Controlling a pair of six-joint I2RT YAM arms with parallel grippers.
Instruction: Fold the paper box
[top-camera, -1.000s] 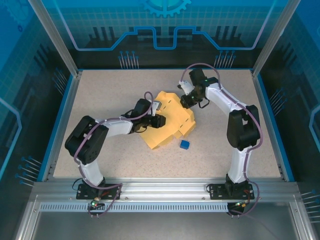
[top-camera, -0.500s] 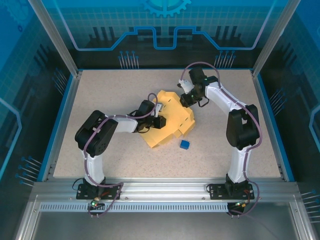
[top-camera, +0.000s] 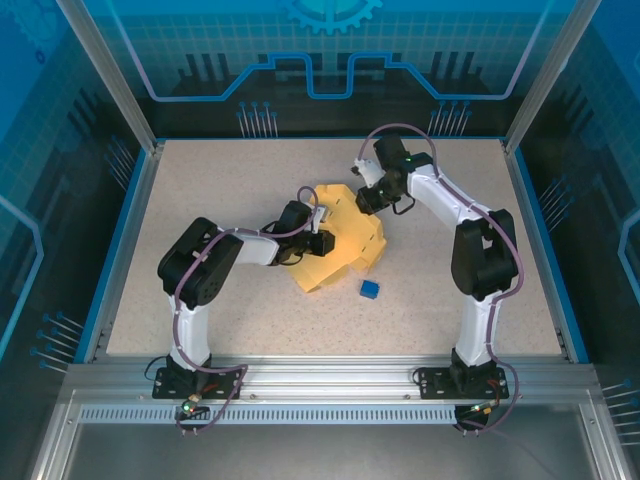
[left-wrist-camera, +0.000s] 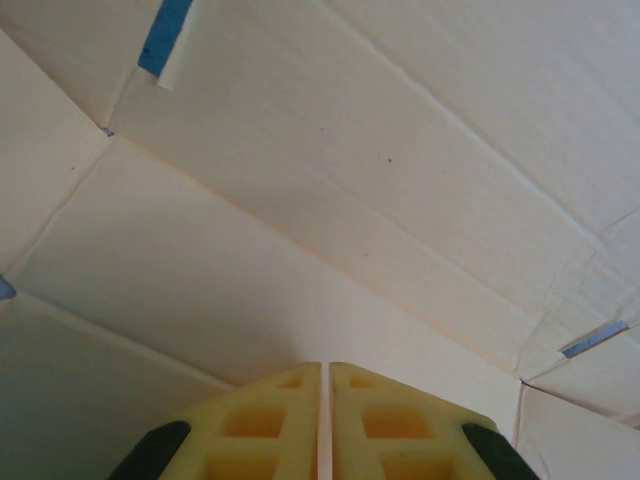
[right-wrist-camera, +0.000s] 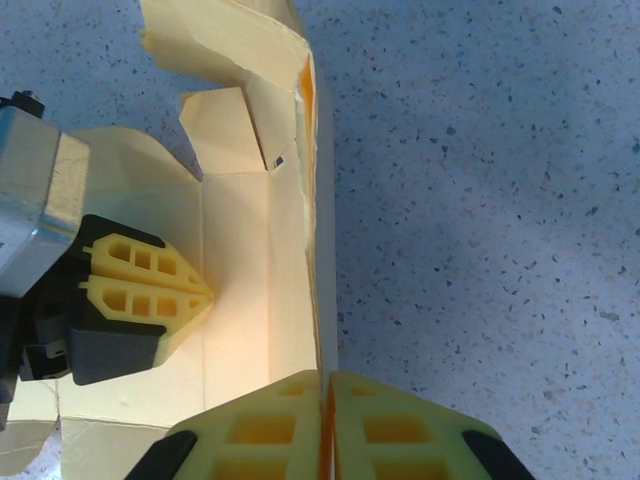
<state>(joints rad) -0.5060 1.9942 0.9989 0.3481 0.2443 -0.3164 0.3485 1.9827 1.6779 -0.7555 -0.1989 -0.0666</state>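
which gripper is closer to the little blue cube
Left, narrowly. The left gripper is on the paper box, back-left of the cube; the right gripper is farther, straight behind it.

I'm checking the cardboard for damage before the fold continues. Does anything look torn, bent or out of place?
On the paper box, the end flap looks creased and ragged-edged rather than flat. A small blue cube lies loose on the table near the box.
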